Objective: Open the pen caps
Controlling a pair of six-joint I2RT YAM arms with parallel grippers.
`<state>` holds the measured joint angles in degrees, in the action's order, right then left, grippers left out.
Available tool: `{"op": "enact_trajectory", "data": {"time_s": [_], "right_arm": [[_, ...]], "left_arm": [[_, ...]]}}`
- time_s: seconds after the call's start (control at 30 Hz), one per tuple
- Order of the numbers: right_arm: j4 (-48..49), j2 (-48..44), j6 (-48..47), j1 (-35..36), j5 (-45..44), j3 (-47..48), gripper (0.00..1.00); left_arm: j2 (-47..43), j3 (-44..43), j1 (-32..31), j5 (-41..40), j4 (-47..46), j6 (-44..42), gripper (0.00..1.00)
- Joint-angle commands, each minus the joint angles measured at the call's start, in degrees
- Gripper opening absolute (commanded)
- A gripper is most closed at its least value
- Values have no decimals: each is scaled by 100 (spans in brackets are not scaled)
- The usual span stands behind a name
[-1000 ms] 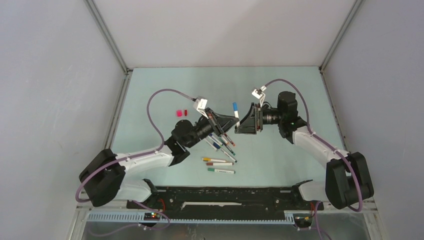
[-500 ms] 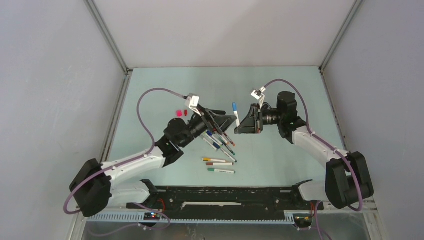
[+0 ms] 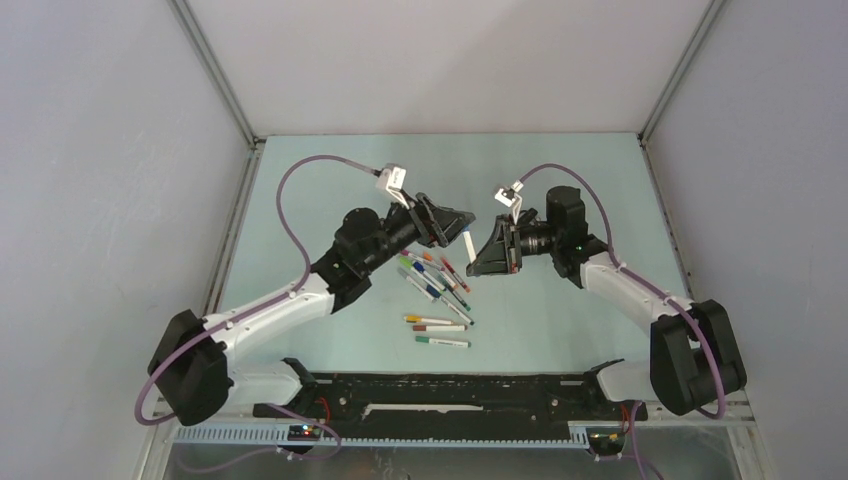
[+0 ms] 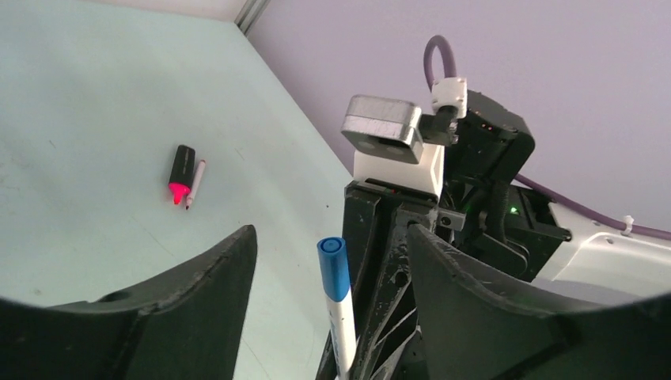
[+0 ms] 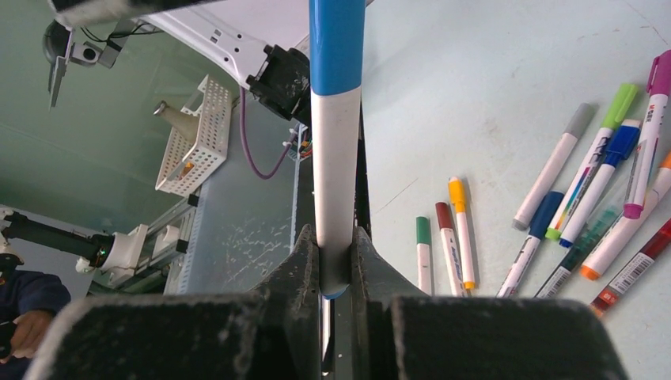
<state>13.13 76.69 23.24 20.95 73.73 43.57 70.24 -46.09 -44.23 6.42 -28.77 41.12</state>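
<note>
right wrist view: the right gripper (image 5: 336, 241) is clamped on the white barrel of a blue-capped pen (image 5: 335, 158), with both fingers (image 5: 302, 265) pressed against its lower end. the pen stands straight out of the jaws, and its blue cap (image 5: 336, 39) is on the far end, running out of the top of the frame. on the pale green table (image 5: 490, 95) to the right, loose pens (image 5: 609, 174) lie in a fanned group, all capped, in green, blue, pink, orange, dark red and grey. closer to the gripper is a row of three pens (image 5: 447, 245), capped green, dark red and orange.

left wrist view: the left gripper (image 4: 332, 235) is spread wide, with one finger on each side of the blue cap and neither touching it. the top of the cap sits about level with the fingertips, in the middle of the gap. right behind the pen are the other gripper's black fingers (image 4: 382, 127). well away on the table lies a black highlighter (image 4: 182, 165) with its pink tip bare, and a thin white pen (image 4: 195, 180) lies just beside it.

top external view: the two grippers meet nose to nose over the middle of the table. the left one hides the cap, so only a short piece of white barrel shows between them. the loose pens lie just on the near side of them.
</note>
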Motion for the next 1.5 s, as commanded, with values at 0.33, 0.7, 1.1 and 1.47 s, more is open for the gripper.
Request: {"op": "enact_trajectory", "data": {"time_s": [0.33,0.7,1.1,1.47], "right_arm": [[-28,100,-125,38,-6,222,0],[-34,100,85,-34,162,371,55],[279,-108,566,-479,101,371,51],[466,-69,627,-195,604,371,0]], "left_arm": [[419,-468,11,575,-65,253,21],[466,-226,-13,755,-552,359,0],[802,-186,-144,999,-902,436,0],[779,-480,-46,1001,-995,65,0]]}}
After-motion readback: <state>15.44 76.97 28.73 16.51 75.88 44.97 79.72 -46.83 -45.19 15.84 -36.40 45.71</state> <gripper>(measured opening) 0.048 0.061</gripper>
